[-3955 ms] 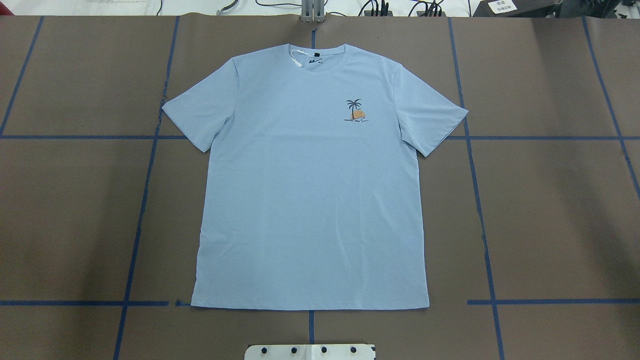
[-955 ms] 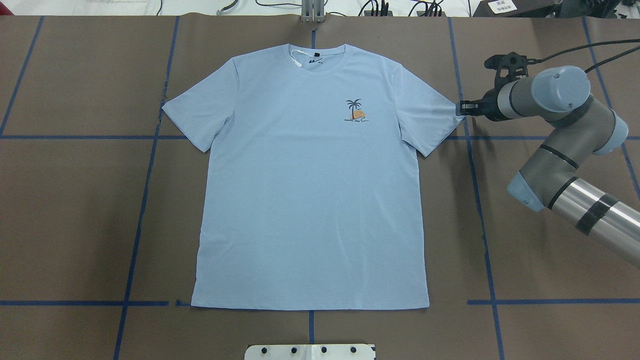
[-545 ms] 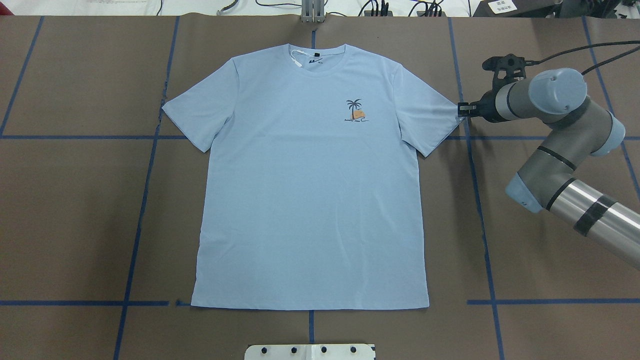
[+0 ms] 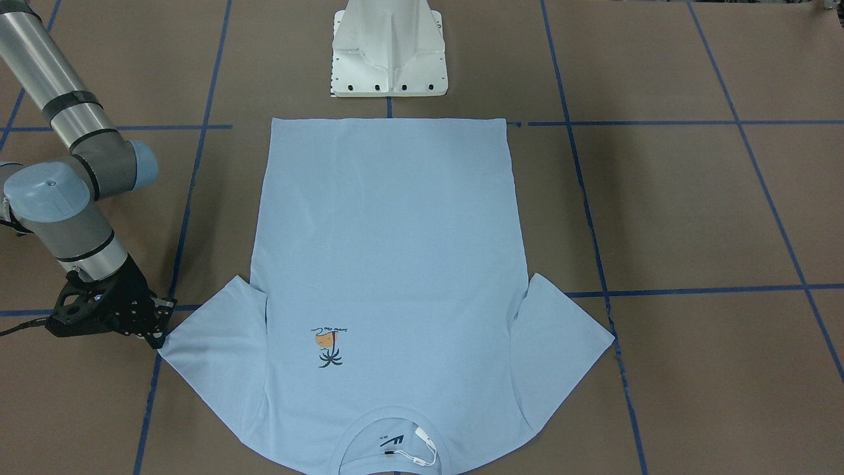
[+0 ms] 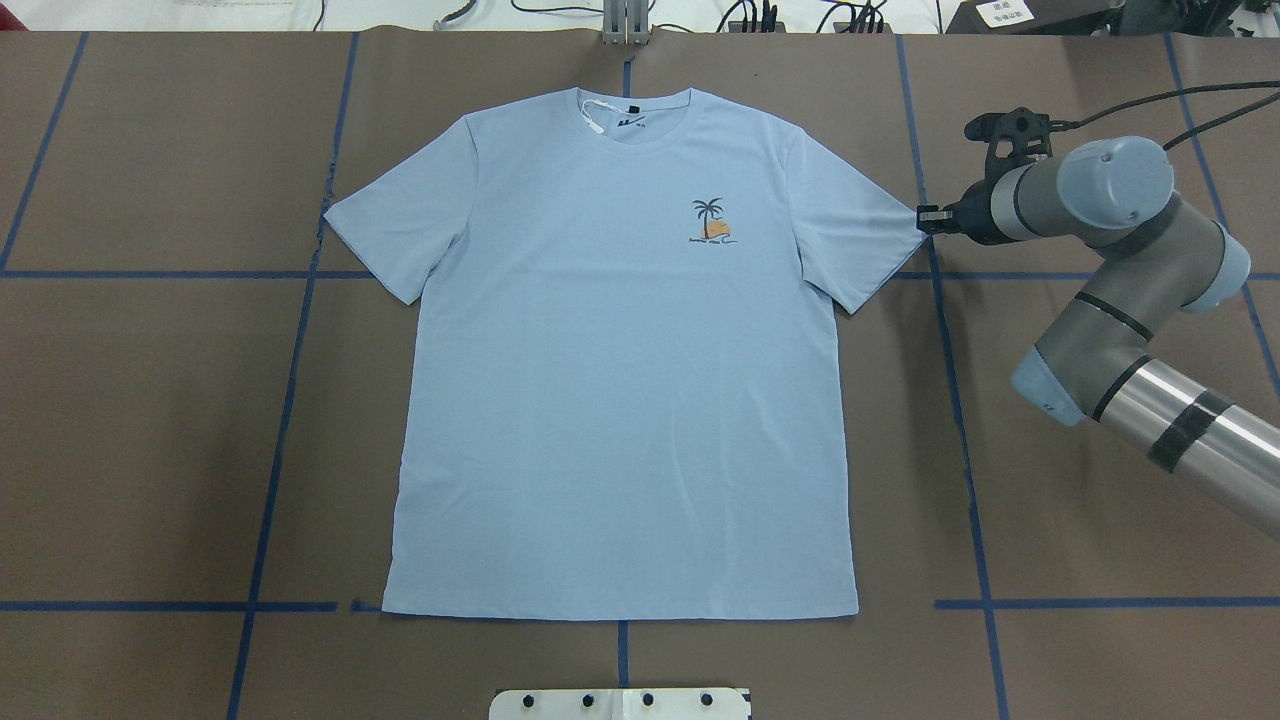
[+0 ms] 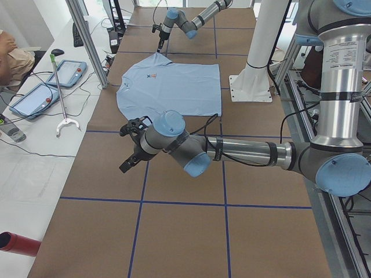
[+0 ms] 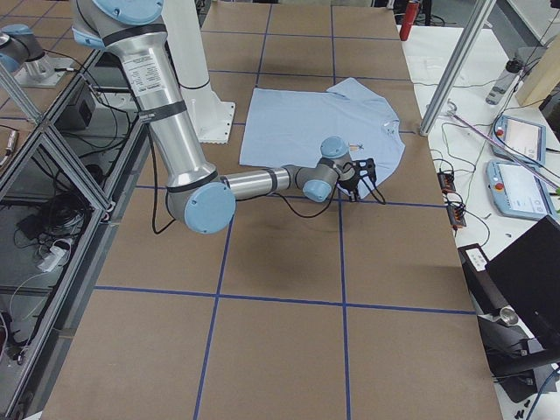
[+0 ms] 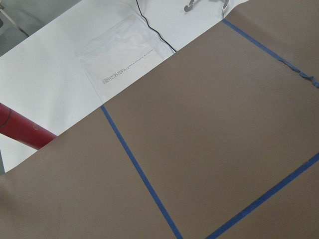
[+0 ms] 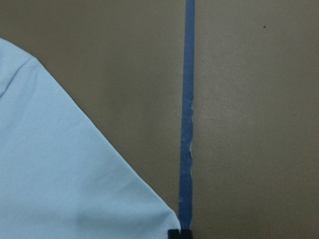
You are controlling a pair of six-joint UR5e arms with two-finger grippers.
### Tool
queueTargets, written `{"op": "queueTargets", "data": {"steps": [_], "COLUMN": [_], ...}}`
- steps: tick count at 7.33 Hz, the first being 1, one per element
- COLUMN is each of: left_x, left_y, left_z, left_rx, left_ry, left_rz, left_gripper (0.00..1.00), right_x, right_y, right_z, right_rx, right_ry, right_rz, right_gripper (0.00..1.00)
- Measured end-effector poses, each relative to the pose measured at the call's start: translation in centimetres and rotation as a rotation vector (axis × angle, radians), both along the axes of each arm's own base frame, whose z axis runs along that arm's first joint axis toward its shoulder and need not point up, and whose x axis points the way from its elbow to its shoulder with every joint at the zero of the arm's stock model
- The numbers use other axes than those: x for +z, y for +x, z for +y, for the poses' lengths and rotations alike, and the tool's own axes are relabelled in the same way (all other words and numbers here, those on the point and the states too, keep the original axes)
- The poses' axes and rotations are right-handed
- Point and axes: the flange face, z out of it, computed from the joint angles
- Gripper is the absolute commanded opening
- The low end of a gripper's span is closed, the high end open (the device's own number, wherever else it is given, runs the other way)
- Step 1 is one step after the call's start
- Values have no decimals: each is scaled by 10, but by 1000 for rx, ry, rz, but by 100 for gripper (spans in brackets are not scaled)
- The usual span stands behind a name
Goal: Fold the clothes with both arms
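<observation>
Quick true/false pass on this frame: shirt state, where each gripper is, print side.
1. The T-shirt lies flat and unfolded. True.
2. The right gripper is at the collar. False: it is at the tip of a sleeve.
3. The left gripper hangs over the T-shirt. False: it is over bare table, apart from the T-shirt.
4. The palm-tree print faces up. True.
</observation>
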Motion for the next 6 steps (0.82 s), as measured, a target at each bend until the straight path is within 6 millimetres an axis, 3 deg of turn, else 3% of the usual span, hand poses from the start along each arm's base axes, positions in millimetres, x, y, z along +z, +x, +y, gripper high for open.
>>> {"op": "queueTargets", "data": {"steps": [2, 4, 6], "left_x": [1, 2, 2], "left_y": [0, 0, 0], "left_z": [1, 1, 1], "left_rx": [0, 1, 1], "left_ry": [-1, -3, -3], "left_rz": [-1, -1, -1], "left_gripper": [100, 100, 100], "right_x": [-43, -112, -178], "right_y": [-9, -28, -89], "right_z": [-16, -17, -4], "right_rx": [30, 81, 149], "right_ry": [-3, -57, -101], "right_rz": [26, 78, 107], "right_gripper": [0, 0, 0]}}
